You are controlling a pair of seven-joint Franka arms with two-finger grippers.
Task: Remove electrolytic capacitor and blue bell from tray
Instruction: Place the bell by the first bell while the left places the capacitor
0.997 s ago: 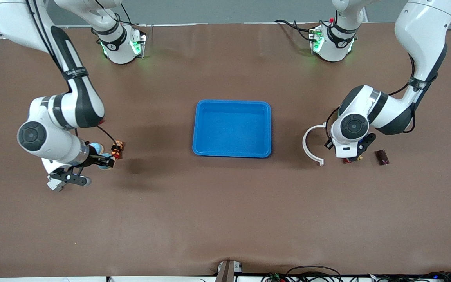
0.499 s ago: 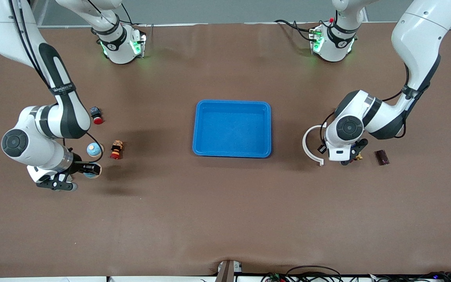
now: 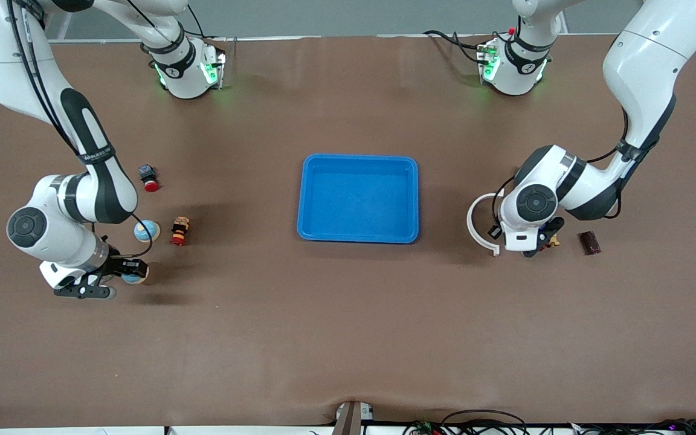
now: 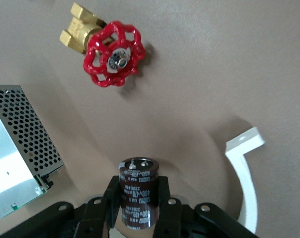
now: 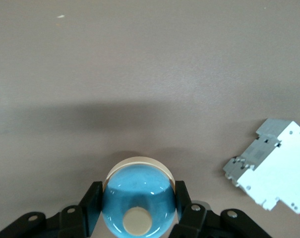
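My right gripper (image 3: 130,273) is shut on a blue bell (image 5: 138,206) with a cream button, low over the table at the right arm's end; its fingers (image 5: 92,196) press both sides. A second blue bell (image 3: 146,229) sits on the table beside it, farther from the front camera. My left gripper (image 3: 534,246) is shut on a dark brown capacitor (image 4: 138,191), low over the table at the left arm's end beside a white arc. The capacitor is hidden in the front view. A blue tray (image 3: 360,158) lies at mid table.
A red-handled brass valve (image 4: 112,59), a perforated metal box (image 4: 18,144) and the white arc (image 3: 475,223) lie round my left gripper. A dark cylinder (image 3: 589,243) lies beside it. A small figure (image 3: 180,231), a red button (image 3: 148,179) and a white breaker (image 5: 271,171) lie near my right gripper.
My right gripper has moved with the bell away from the tray and toward the front camera, uncovering the second bell and the red button. My left gripper shifted slightly toward the white arc.
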